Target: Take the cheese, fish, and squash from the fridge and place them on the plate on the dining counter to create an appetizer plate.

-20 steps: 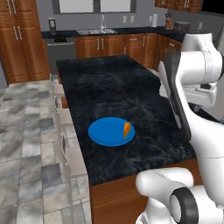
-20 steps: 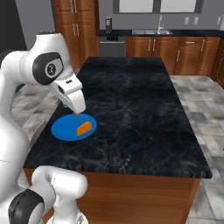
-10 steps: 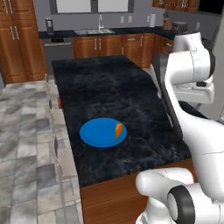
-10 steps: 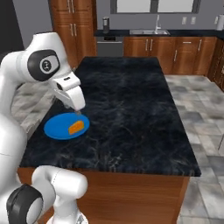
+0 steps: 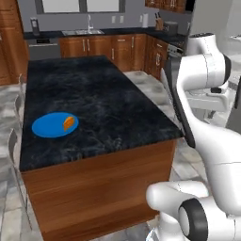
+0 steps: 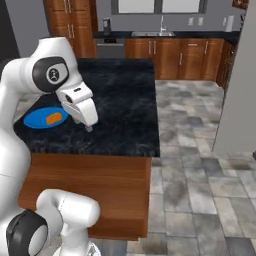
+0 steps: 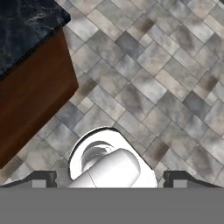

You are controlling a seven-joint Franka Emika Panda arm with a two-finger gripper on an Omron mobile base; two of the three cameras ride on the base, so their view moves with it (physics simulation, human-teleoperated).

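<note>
The small orange wedge of cheese (image 5: 68, 123) lies on the flat round blue plate (image 5: 45, 127) on the black marble surface (image 5: 99, 99), while the white arm's pincer (image 6: 88, 128), spread apart and empty, points down near that surface's edge above the grey tiled floor (image 7: 175, 78).

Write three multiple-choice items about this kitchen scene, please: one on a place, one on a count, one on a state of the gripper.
1. Where does the cheese lie?
A. on the blue plate
B. on the floor
C. in the sink

2. How many food items are on the plate?
A. none
B. one
C. three

3. What does the gripper hold?
A. the plate
B. the cheese
C. nothing

Key: 1 A, the cheese rests on the plate, near its edge, on the dining counter. 2 B, only the orange wedge lies on the blue disc. 3 C, the gripper has its fingertips apart, with only grey floor tiles and a white part of the robot's own body between them.
</note>
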